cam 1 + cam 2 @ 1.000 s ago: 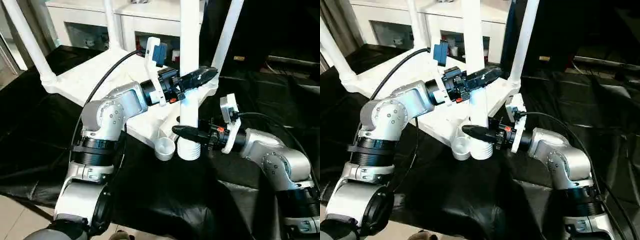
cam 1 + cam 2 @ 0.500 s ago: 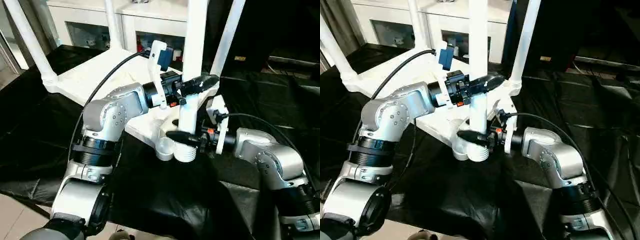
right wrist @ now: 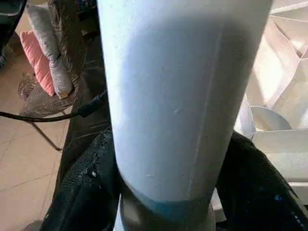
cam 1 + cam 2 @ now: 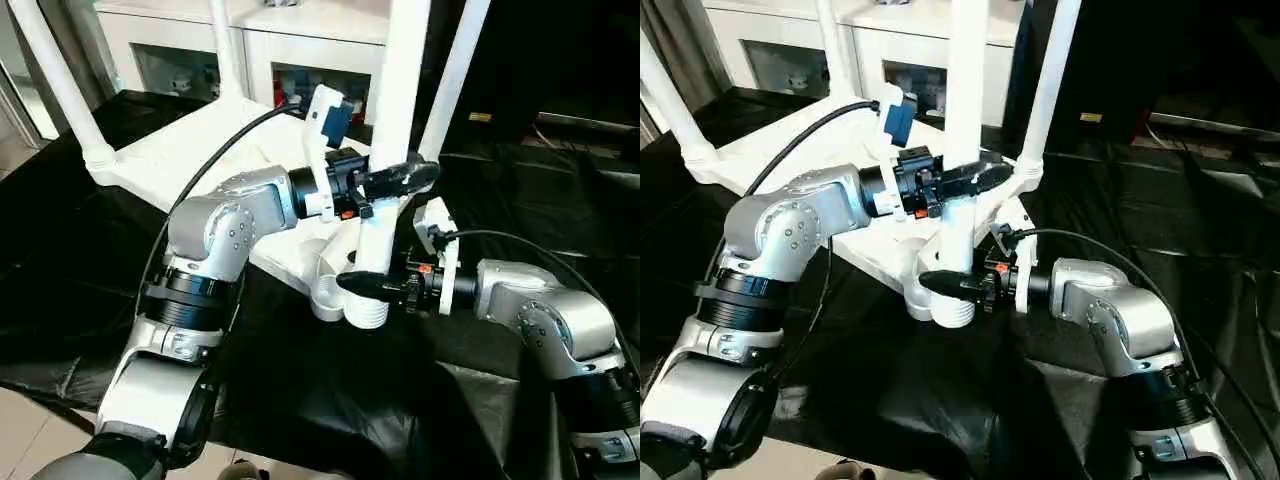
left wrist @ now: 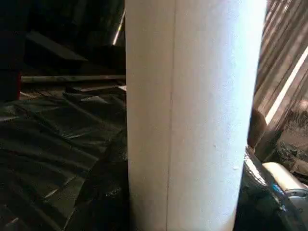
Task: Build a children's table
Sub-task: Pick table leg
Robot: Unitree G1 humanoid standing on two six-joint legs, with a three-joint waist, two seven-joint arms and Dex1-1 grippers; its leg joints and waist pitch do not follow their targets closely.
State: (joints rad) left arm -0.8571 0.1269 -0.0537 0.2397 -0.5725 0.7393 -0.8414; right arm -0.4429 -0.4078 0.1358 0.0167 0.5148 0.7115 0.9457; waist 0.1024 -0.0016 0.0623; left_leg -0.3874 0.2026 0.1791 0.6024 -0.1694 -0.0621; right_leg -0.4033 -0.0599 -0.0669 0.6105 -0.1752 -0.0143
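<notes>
I hold the fourth leg (image 4: pixel 395 150) with both grippers, left gripper (image 4: pixel 400 180) clamped mid-shaft, right gripper (image 4: pixel 365 285) closed near its foot, beside the empty corner socket (image 4: pixel 328 297) of the upturned tabletop (image 4: pixel 190 150). It should go in upright, square over the socket.

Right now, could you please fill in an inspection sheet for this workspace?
Surface: black sheeting covers it.
Job's things: tabletop upside down; three legs stand in corner sockets; fourth leg near upright beside the empty near socket, not yet seated.
Clutter: nothing seen.
Grippers: left gripper clamps the fourth leg higher up; right gripper clamps it near the bottom end.
Cables: black cable along the left arm, another at the right wrist.
Surroundings: white cabinets behind.
</notes>
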